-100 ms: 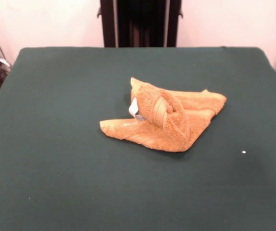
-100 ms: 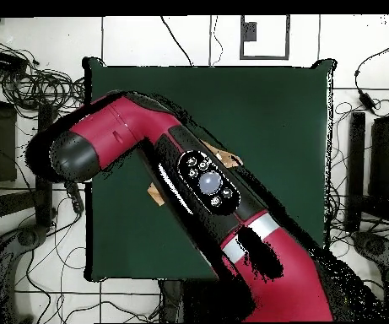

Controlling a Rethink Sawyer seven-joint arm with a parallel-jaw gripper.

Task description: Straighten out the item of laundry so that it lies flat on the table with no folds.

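The table (image 1: 56, 168) lay open on every side of the towel (image 1: 164, 120), the one obstacle on the felt in the front view. From the towel, bare cloth ran wide toward 9, 6 and 3 o'clock, and a narrower strip toward 12. The towel stood heaped, a rolled fold rising at its middle, flat corners pointing to 8 and 2 o'clock. A white speck (image 1: 244, 152) sat at 4 o'clock, well apart. Overhead, the arm (image 2: 206, 186) crossed the table from 5 to 10 o'clock, blocking its middle; only towel corners (image 2: 155, 194) showed beside it.
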